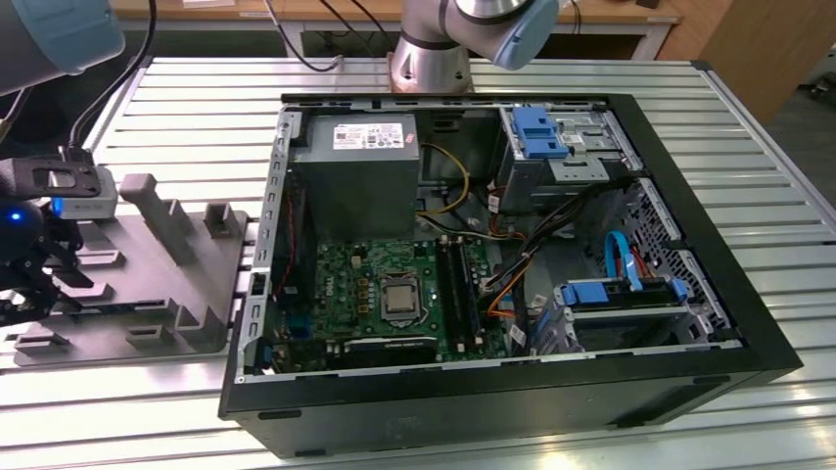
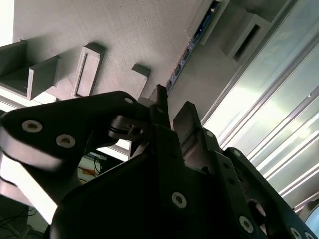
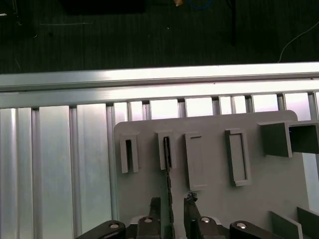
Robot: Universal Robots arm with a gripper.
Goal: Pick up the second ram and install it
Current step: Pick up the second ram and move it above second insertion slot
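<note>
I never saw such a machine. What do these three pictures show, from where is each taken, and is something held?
This is one robot arm with a gripper at its end. The exterior view, from a camera off the arm, shows a metal table. On it lie an open computer case and, at that view's left, a grey tray with upright posts. The two wrist views come from cameras riding on the arm; both show the gripper close to the tray. A thin dark memory stick, the second ram, stands on edge in a tray slot. The fingers sit on either side of it with a gap showing, so nothing is held yet.
</note>
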